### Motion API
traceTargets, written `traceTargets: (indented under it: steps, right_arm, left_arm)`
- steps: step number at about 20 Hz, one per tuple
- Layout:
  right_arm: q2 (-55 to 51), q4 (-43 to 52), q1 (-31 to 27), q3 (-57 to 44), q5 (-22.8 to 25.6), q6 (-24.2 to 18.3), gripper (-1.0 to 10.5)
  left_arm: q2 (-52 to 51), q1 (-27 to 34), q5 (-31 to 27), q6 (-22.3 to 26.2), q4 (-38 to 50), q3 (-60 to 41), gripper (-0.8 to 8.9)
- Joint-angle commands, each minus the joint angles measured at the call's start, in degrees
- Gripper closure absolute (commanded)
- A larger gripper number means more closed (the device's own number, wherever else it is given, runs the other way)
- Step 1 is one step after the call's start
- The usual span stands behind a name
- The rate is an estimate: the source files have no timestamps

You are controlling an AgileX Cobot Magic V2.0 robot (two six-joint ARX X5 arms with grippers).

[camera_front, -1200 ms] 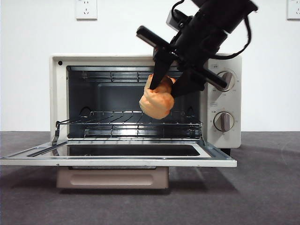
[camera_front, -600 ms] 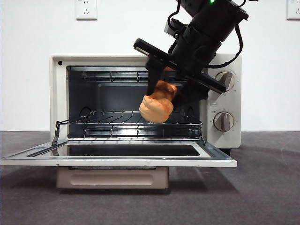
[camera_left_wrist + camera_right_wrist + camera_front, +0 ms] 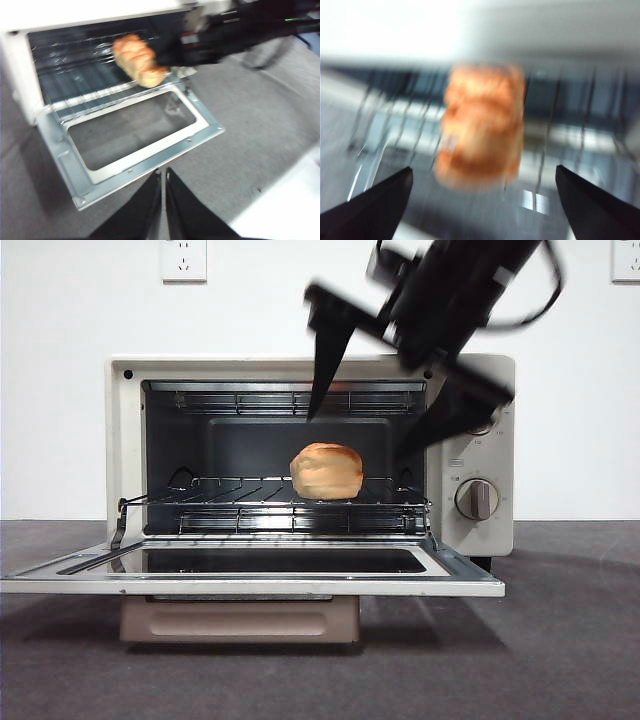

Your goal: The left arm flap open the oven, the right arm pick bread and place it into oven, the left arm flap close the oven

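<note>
The cream-white oven (image 3: 480,455) stands with its glass door (image 3: 250,575) flapped down flat. The golden bread (image 3: 327,471) rests on the wire rack (image 3: 240,502) inside, right of centre; it also shows as bread (image 3: 138,59) in the left wrist view and blurred as bread (image 3: 482,125) in the right wrist view. My right gripper (image 3: 365,435) hangs open above and in front of the bread, jaws spread wide, nothing between them, its arm blurred. My left gripper (image 3: 163,175) is shut and empty, held back over the table in front of the door's edge.
Two round knobs (image 3: 477,499) sit on the oven's right panel. Grey table (image 3: 560,640) stretches in front and to the right. A white wall with sockets (image 3: 184,258) is behind. The lowered door juts toward the camera.
The right gripper let go of the bread, which now sits on the rack. The jaws have spread and the arm has hardly moved.
</note>
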Motion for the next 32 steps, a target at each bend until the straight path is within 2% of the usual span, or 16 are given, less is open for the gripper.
traceTargets:
  steps: [1,4,6,8,11,13,16,21,23,28,32]
  right_arm:
    - [-5.31,-7.06,1.66,1.33,0.11,-4.70,4.9]
    - [-14.14,-16.46,3.15,1.33,0.00,-10.01,4.9]
    - [-20.41,-22.82,3.30,1.33,0.04,-12.98,4.9]
    - [-25.62,-28.39,3.28,1.33,0.46,-14.86,4.9]
    - [-32.52,-35.54,3.17,1.33,2.45,-16.39,4.9]
    - [-36.54,-38.77,3.17,1.33,3.04,-16.41,4.9]
    - [-42.10,-41.00,3.17,1.33,3.02,-16.20,4.9]
    - [-50.23,-41.22,3.17,1.33,3.02,-13.88,4.9]
    - [-51.91,-41.24,3.17,1.33,2.97,-13.51,4.9]
    - [-52.74,-41.13,3.19,1.33,1.55,-13.55,4.9]
    - [-52.74,-40.46,3.19,1.33,0.83,-13.55,4.9]
  left_arm:
    - [2.75,0.59,-0.20,-3.02,0.42,1.18,7.99]
    - [7.91,3.89,4.20,-2.54,0.28,1.31,8.00]
    - [12.07,8.22,8.24,-0.35,0.94,1.31,8.01]
    - [16.24,14.82,15.02,2.64,2.40,1.31,8.01]
    - [22.38,26.51,26.60,5.53,4.44,1.27,8.01]
    - [26.14,33.16,32.28,6.86,6.25,0.24,8.00]
    - [28.87,39.58,37.66,4.57,12.96,-5.95,8.00]
    - [29.83,45.11,39.69,-6.05,30.91,-21.68,8.00]
    - [30.36,46.23,39.60,-8.72,36.15,-26.23,8.00]
    - [35.47,46.62,39.04,-9.31,39.95,-32.11,8.00]
    - [39.26,46.49,42.69,-8.24,41.48,-32.11,8.00]
